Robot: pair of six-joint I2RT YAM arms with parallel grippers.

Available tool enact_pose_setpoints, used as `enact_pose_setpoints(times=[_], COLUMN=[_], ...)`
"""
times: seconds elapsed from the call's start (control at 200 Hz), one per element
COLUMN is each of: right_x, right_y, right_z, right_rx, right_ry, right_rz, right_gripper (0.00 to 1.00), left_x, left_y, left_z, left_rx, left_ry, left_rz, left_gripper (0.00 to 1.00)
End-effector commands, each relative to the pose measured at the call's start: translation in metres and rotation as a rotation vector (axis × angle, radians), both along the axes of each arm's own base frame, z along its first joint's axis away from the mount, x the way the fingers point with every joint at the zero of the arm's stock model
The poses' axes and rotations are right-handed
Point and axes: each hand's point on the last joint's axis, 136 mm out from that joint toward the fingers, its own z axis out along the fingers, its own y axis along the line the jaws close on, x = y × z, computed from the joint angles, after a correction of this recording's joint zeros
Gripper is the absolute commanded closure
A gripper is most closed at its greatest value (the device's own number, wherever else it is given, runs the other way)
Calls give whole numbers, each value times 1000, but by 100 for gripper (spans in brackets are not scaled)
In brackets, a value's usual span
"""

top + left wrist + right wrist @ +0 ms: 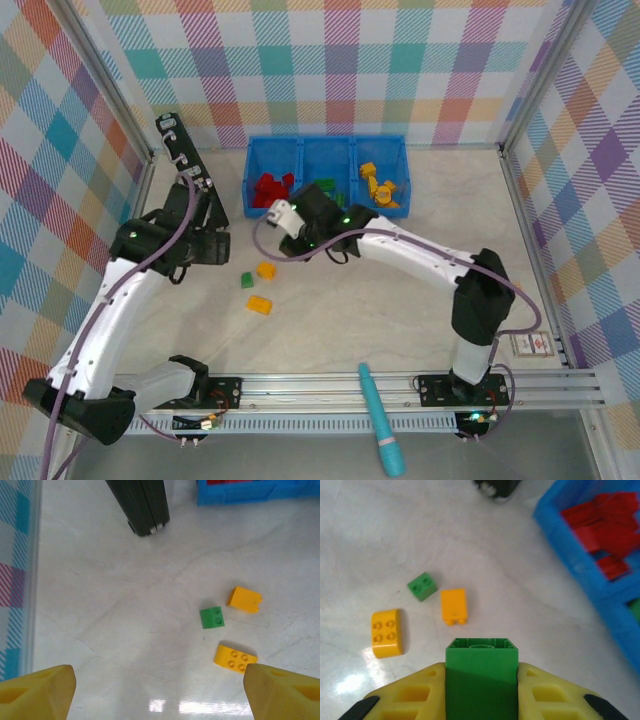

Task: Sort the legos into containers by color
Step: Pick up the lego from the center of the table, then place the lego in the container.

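Tray (300, 143): bright blue. Contents: red legos (268, 190), yellow-orange legos (378, 186). Table (400, 320): pale, marbled. Loose on it: one small green lego (246, 280), two yellow-orange pieces (266, 270). Big lego (481, 672): green. Walls (330, 60): pastel plaid. Tool (380, 425): teal.

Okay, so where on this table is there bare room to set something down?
Widest bare tabletop: between the white right arm, the long teal pen-like tool, and the loose small green plastic brick and two yellow-orange ones. Also free: between the bright blue plastic tray and the right wall. Crowded: around those bricks, by the left gripper.
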Motion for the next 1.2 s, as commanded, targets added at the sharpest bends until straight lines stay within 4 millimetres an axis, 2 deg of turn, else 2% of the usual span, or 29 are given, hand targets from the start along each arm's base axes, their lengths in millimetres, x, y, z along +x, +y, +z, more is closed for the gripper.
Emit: enact_pose_setpoints(times=[0.0, 0.105, 0.185, 0.345, 0.44, 0.55, 0.69, 0.915, 1.195], right_x=[27, 59, 85, 133, 158, 186, 211, 248, 282], right_y=[-28, -40, -46, -53, -57, -61, -64, -68, -66], right_z=[14, 33, 37, 37, 37, 27, 9, -9, -27], right_rx=[4, 52, 68, 68, 74, 72, 46, 46, 37], right_ry=[-41, -113, -164, -241, -267, -278, -287, -297, -309], right_rz=[-103, -156, -175, -214, -237, -256, -259, -269, -263], right_gripper=[78, 78, 78, 78, 78, 78, 78, 77, 74], left_x=[8, 10, 10, 12, 15, 19, 22, 25, 20], left_y=[-10, -16, -21, -30, -35, -36, -39, -40, -42], left_z=[-24, -44, -61, -95, -108, -122, -142, -161, -189], left_rx=[-104, -146, -175, -215, -233, -235, -238, -230, -234], left_ry=[6, 30, 55, 118, 139, 153, 183, 211, 271], left_rz=[72, 98, 113, 126, 137, 150, 166, 193, 226], left_gripper=[13, 14, 15, 18, 19, 19, 20, 23, 27])
